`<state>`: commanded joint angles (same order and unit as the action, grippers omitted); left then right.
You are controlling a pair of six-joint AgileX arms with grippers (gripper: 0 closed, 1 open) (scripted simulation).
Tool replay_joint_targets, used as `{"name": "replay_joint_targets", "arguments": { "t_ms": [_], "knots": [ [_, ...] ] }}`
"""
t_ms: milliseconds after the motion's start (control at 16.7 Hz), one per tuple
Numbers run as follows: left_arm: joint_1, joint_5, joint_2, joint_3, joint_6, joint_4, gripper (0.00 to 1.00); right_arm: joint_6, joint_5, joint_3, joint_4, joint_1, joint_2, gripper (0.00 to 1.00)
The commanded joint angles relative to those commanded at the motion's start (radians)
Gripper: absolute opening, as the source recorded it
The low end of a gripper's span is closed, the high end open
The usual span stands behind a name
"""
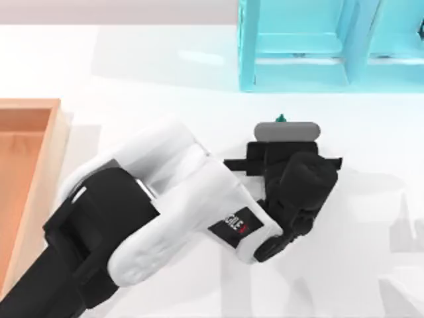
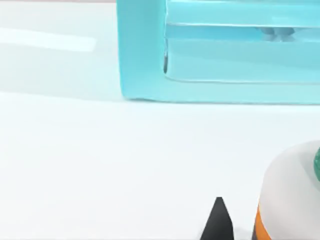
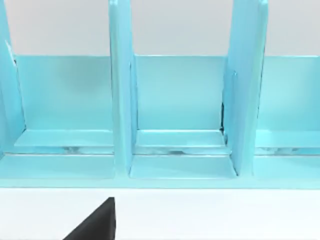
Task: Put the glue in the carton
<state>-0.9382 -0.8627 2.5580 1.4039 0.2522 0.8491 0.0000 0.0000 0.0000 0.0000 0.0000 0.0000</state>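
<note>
One arm, left (image 1: 281,142), reaching to glue (image 1: 281,120) | fingers' spread: cannot tell

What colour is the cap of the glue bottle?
Dark green; the glue cap shows best in the left wrist view.

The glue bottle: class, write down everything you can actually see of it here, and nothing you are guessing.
The glue stands on the white table, in front of the turquoise carton and apart from it. From above, only its dark green cap tip shows past the left gripper, which is right at it. The left wrist view shows a white rounded shoulder, part of the green cap and an orange label strip. Contact cannot be judged.
</note>
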Motion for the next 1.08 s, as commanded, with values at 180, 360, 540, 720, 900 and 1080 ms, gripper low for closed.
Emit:
{"name": "replay_joint_targets", "arguments": {
  "t_ms": [180,360,540,720,900,1080],
  "knots": [
    [0.000,0.000,0.000,0.000,0.000,0.000,0.00,0.000,0.000,0.000,0.000,0.000,0.000,1.00],
    [0.000,0.000,0.000,0.000,0.000,0.000,0.00,0.000,0.000,0.000,0.000,0.000,0.000,1.00],
    [-0.002,0.001,-0.018,-0.004,-0.002,-0.017,0.00,0.000,0.000,0.000,0.000,0.000,0.000,1.00],
    [-0.001,0.000,-0.114,-0.006,-0.003,-0.106,0.00,0.000,0.000,0.000,0.000,0.000,0.000,1.00],
    [-0.001,0.000,-0.232,-0.007,-0.003,-0.218,0.00,0.000,0.000,0.000,0.000,0.000,0.000,1.00],
    [-0.003,-0.003,-0.270,-0.008,-0.004,-0.258,0.00,0.000,0.000,0.000,0.000,0.000,0.000,1.00]
  ]
}}
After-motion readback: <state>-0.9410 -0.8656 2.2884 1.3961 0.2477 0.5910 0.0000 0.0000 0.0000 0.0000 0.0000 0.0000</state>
